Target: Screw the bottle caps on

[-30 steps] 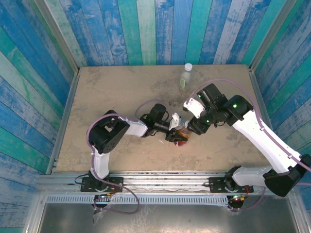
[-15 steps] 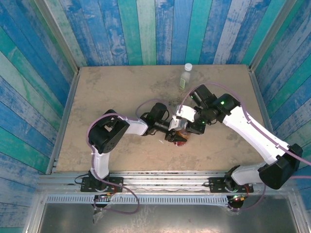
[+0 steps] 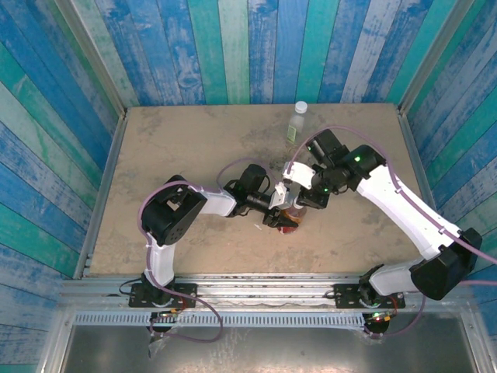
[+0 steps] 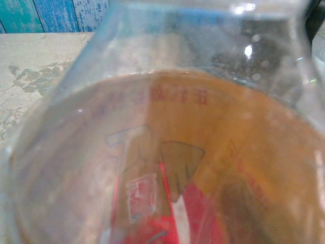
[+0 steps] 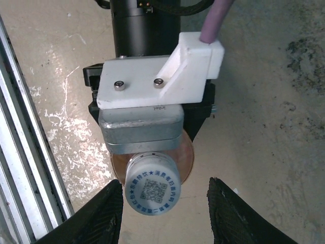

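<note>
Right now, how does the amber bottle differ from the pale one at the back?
The amber bottle holds orange-brown liquid; the pale bottle looks nearly clear. The amber bottle wears a red label, the pale bottle a green one. The amber bottle is clamped in the left pincer mid-scene; the pale bottle stands alone at the back, untouched. Both are clear plastic, each topped by a white cap.

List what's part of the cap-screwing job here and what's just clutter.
Job: amber bottle, held in the left gripper; its white cap, between the fingers of the open right gripper; green-label bottle at the back, second cap on it.
Lying about: thin white scrap beside the amber bottle.
</note>
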